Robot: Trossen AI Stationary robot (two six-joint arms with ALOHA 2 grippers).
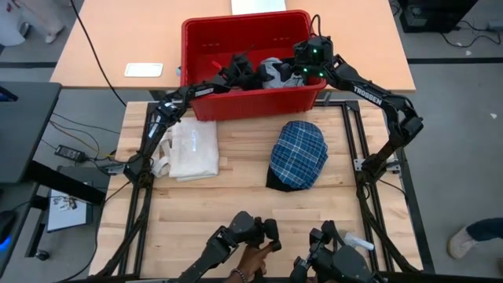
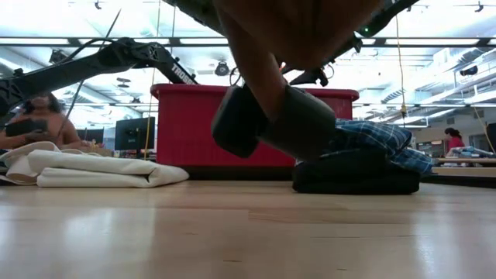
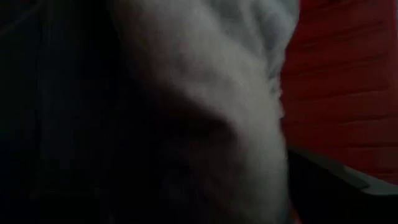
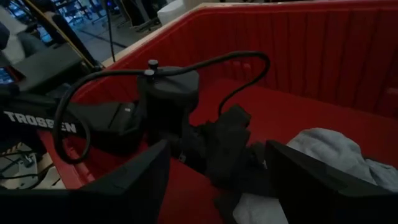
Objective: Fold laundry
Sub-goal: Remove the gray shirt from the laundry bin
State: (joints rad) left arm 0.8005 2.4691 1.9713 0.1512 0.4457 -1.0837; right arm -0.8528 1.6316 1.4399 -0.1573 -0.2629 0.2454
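On wooden table point(image 1: 236, 212), red bin point(image 1: 196, 47), plaid garment point(image 1: 300, 153)

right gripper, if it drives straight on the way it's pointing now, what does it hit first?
Likely the left gripper in the red bin: it lies between the open fingers of the right gripper, with the grey garment beside it. Depth is hard to judge.
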